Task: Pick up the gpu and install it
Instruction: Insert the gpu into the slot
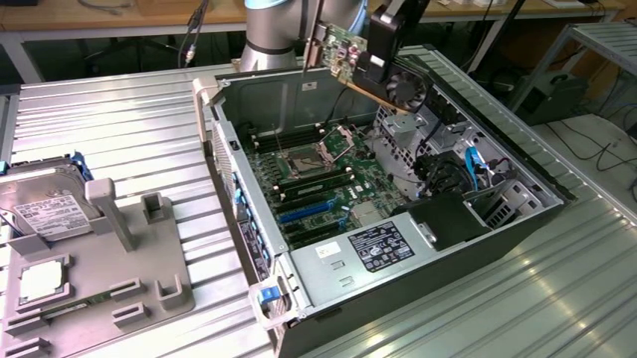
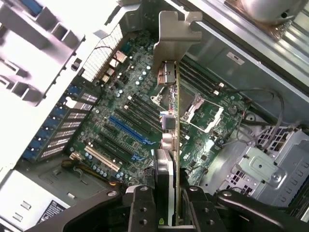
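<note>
The gripper [image 2: 166, 200] is clamped on the gpu [image 2: 170, 77], which juts out edge-on beyond its fingers, above the open computer case [image 1: 289, 93]. The blue slot [image 2: 128, 128] lies below the hand, off to one side. Doing this well likely means keeping the card square and parallel to that slot.

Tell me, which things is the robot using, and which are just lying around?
For the job: gpu, held in the gripper; open computer case; motherboard.
Just lying about: hard drive; grey parts holder.
</note>
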Controlling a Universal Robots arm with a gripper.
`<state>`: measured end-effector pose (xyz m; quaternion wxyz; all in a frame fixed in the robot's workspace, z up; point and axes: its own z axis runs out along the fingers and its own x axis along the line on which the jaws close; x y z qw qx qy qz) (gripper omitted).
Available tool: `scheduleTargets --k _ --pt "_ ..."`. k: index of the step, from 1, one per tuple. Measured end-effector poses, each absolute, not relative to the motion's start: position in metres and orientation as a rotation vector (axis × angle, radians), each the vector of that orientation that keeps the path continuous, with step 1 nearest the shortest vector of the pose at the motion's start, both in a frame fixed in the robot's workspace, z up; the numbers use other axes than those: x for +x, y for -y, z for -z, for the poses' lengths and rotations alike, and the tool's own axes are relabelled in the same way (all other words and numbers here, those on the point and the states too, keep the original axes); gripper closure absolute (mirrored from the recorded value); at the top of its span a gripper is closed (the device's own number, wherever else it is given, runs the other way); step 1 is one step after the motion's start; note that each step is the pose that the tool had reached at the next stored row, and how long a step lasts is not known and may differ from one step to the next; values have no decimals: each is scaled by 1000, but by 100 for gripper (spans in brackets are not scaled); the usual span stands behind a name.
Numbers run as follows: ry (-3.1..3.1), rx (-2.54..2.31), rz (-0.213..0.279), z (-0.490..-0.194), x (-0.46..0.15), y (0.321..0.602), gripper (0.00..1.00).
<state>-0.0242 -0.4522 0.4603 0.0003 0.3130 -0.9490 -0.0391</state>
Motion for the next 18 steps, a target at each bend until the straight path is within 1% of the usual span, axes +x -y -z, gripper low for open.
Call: scheduleTargets --k 18 --pt "2795 1402 121 -460 -24 452 72"
